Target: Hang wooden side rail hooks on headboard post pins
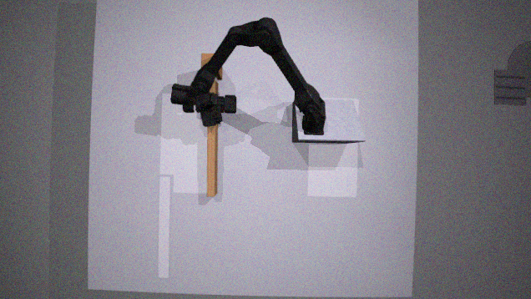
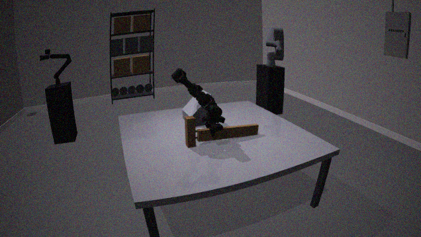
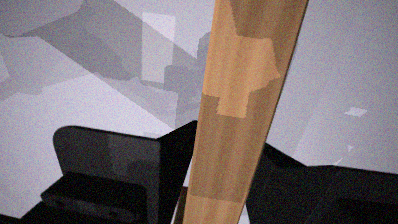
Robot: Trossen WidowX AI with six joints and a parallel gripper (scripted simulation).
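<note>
The wooden side rail (image 1: 212, 163) (image 2: 239, 132) (image 3: 240, 65) runs away from the headboard post, on edge. The headboard post (image 1: 206, 59) (image 2: 190, 133) stands upright on the table. In the exterior view, dark steel hooks (image 2: 196, 131) show in the narrow gap between the rail's end and the post. The slot and pins are hidden, so I cannot tell whether the hooks touch the pins. My gripper (image 1: 212, 119) (image 2: 214, 128) (image 3: 216, 129) is shut on the rail, nearer its hook end, with a finger on each side. Whether the far end touches the table is unclear.
A white slanted box (image 1: 340, 121) stands by the arm's base on the table (image 1: 271, 242) (image 2: 172, 179). Pale rectangular patches and a long pale strip (image 1: 164, 230) show on the table top. Shelves and two pedestals with other arms stand beyond the table.
</note>
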